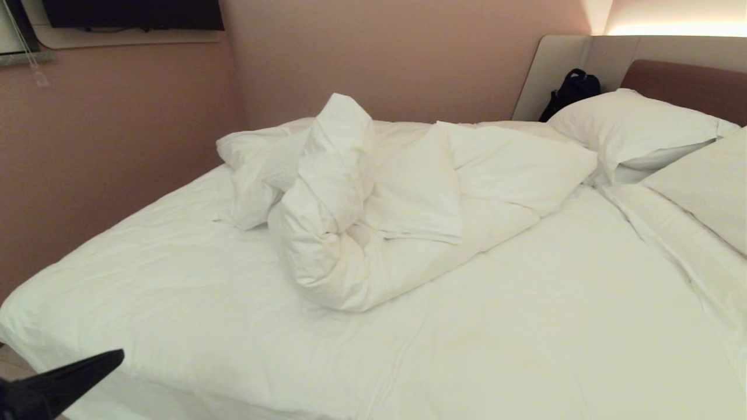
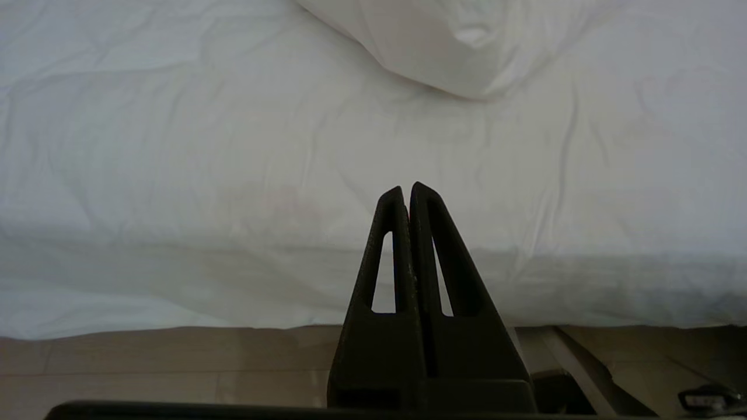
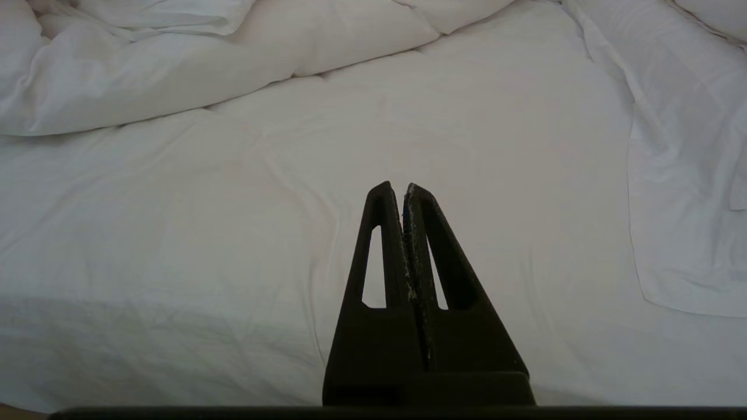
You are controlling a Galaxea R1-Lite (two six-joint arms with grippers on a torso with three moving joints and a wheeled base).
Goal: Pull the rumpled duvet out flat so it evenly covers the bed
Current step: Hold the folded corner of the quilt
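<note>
That duvet (image 1: 373, 204) looks soft, puffy and bulky, heaped mid-bed (image 1: 525, 350); best pinched at its near rolled fold; left gripper (image 2: 407, 189) and right gripper (image 3: 398, 188) both closed, empty

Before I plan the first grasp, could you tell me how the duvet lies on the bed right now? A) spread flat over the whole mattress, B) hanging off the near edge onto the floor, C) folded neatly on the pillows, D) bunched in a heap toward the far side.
D: in the head view the duvet is piled in a rumpled heap toward the far side of the bed, with smoother, flatter white bedding over the near half.
</note>
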